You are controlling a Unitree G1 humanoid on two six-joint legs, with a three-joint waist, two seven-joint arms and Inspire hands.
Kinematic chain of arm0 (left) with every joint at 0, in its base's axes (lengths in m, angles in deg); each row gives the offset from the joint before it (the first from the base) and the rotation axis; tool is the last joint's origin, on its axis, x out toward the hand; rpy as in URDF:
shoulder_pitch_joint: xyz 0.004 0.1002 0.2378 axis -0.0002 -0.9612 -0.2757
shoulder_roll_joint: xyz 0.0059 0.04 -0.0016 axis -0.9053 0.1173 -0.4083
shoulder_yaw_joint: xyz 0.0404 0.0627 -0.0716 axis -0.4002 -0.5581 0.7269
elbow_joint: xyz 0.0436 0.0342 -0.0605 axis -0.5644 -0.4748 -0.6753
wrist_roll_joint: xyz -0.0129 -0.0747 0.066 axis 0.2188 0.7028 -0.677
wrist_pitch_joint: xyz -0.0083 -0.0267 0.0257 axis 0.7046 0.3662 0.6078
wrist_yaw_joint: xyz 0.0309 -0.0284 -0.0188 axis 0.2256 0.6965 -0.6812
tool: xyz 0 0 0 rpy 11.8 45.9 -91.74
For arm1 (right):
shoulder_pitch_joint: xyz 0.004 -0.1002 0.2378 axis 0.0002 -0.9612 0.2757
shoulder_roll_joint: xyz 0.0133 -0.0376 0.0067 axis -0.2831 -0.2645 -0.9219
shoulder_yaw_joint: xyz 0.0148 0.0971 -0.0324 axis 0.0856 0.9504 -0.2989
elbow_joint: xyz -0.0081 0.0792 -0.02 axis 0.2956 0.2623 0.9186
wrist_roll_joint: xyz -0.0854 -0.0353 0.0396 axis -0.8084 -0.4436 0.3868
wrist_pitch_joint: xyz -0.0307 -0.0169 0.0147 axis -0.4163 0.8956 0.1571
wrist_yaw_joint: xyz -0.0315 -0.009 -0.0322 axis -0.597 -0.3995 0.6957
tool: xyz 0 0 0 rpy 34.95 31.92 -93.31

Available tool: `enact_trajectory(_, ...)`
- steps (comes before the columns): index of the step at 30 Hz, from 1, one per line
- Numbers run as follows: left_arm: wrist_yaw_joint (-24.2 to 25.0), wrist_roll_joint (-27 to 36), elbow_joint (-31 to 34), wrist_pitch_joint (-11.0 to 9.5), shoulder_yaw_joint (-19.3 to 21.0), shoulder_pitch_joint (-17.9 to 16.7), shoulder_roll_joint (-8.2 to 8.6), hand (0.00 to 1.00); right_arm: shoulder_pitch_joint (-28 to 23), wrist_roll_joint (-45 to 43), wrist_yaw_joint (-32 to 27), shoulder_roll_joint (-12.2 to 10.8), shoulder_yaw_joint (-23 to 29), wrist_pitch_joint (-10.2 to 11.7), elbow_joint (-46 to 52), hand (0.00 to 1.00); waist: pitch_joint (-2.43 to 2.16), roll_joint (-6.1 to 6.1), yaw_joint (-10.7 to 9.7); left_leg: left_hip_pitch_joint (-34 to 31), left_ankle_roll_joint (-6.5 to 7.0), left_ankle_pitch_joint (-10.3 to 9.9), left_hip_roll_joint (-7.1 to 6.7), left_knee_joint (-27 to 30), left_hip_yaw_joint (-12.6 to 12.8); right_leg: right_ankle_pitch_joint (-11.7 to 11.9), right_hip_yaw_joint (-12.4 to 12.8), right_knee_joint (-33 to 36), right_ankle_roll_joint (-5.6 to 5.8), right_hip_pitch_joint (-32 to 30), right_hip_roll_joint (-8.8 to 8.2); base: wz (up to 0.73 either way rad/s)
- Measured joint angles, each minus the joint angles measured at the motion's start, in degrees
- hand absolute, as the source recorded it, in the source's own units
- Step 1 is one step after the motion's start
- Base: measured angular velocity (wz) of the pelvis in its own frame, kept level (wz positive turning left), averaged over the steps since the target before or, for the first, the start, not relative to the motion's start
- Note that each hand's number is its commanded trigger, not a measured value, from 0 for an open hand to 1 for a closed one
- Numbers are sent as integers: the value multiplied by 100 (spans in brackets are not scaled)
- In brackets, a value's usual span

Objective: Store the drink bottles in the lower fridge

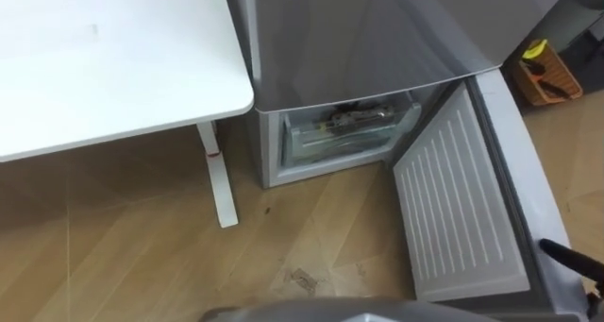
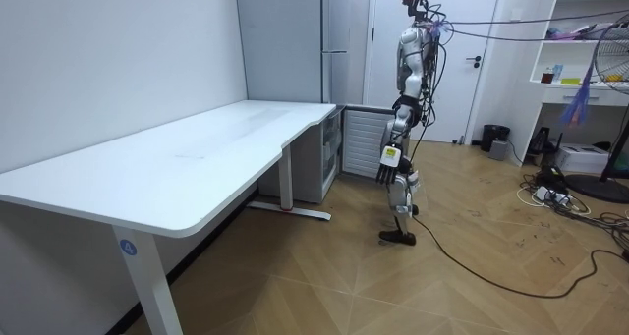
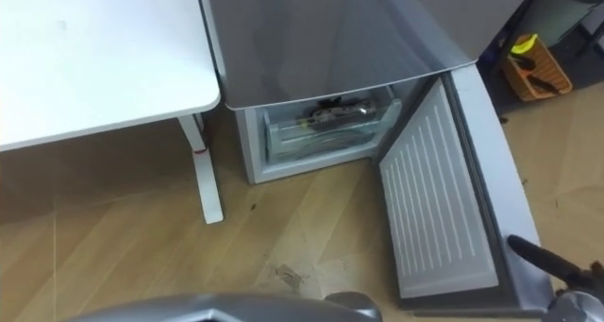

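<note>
one hand, the right hand (image 1: 566, 256), shows at lower right; it is open. the lower fridge drawer (image 1: 311, 147) lies up-left of it, past the open door (image 1: 458, 209). dark contents there are possibly the drinks (image 1: 354, 121).

Bare floor (image 1: 311, 229) lies between the table leg (image 1: 219, 185) and the open fridge door (image 1: 458, 209); a drawer (image 1: 344, 138) seemingly fills the compartment.
</note>
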Motion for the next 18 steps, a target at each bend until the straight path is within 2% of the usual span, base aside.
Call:
enact_trajectory(1,-4,-1,-30,-1,-85,42,1,0,-10,-2,46,-36,-152,1,161,0,4,3,34,-6,0,0,3,-1,0,12,3,-2,-3,-13,8,-17)
enact_trajectory(2,-8,-8,-81,1,-264,137,5,0,-36,-12,115,-174,-520,6,532,0,3,9,122,-32,-2,-2,21,1,0,47,7,-8,-19,-60,37,-27)
enact_trajectory(4,-8,-7,-151,-1,-555,316,1,0,-252,-38,140,-312,-1202,-2,1417,0,7,13,375,-44,-13,-8,79,0,-7,119,21,-27,-77,-136,115,-34)
enact_trajectory(6,-37,-24,-265,26,-950,561,4,0,-567,-24,215,-393,-2253,-67,2604,0,8,22,646,-70,-60,1,158,2,-35,169,15,-57,-149,-179,216,-20)
enact_trajectory(7,-75,-49,-306,38,-1140,641,-2,0,-652,55,224,-596,-2477,-120,3016,0,7,34,720,-79,-95,6,203,4,-35,202,7,-104,-187,-178,273,-11)
enact_trajectory(8,-77,-55,-364,64,-1203,702,4,0,-646,110,264,-679,-2627,-118,3187,0,8,50,754,-79,-110,9,222,3,-35,215,15,-114,-203,-182,299,-14)
enact_trajectory(9,-71,-64,-480,158,-1368,839,24,0,-578,314,341,-811,-2978,-112,3433,0,3,96,910,-79,-130,10,256,6,-36,230,39,-114,-228,-203,345,-13)
enact_trajectory(10,-71,-84,-474,189,-1452,888,31,0,-501,390,422,-849,-3159,-121,3491,0,0,115,976,-84,-137,13,266,6,-48,233,41,-114,-233,-213,362,-7)
enact_trajectory(12,-70,-125,-476,253,-1755,992,110,0,82,688,1229,-903,-4093,-141,3736,0,1,252,1134,-160,-152,36,266,8,-162,243,-20,-112,-249,-257,374,10)
enact_trajectory(13,-71,-125,-469,272,-1797,1026,128,0,247,728,1444,-940,-4299,-140,3804,0,7,285,1169,-183,-153,53,263,7,-191,244,-35,-113,-251,-265,374,23)
enact_trajectory(14,-69,-126,-447,311,-1851,1074,158,0,579,731,1828,-1137,-4586,-142,3836,0,2,332,1200,-222,-157,80,262,7,-253,243,-69,-115,-250,-261,374,33)
enact_trajectory(15,-68,-127,-422,356,-1851,1078,200,0,839,727,2150,-1348,-4801,-155,3822,0,-16,362,1242,-269,-157,102,254,6,-308,238,-111,-125,-243,-246,363,39)
enact_trajectory(17,-51,-126,-420,424,-1839,1067,239,0,1051,729,2595,-1537,-4945,-216,3806,0,0,380,1253,-321,-154,141,229,2,-377,227,-204,-211,-226,-155,333,49)
enact_trajectory(18,-37,-126,-404,476,-1839,1040,244,0,1071,729,2821,-1567,-4947,-318,3802,0,-7,366,1253,-365,-151,156,220,4,-403,210,-227,-217,-202,-135,319,48)
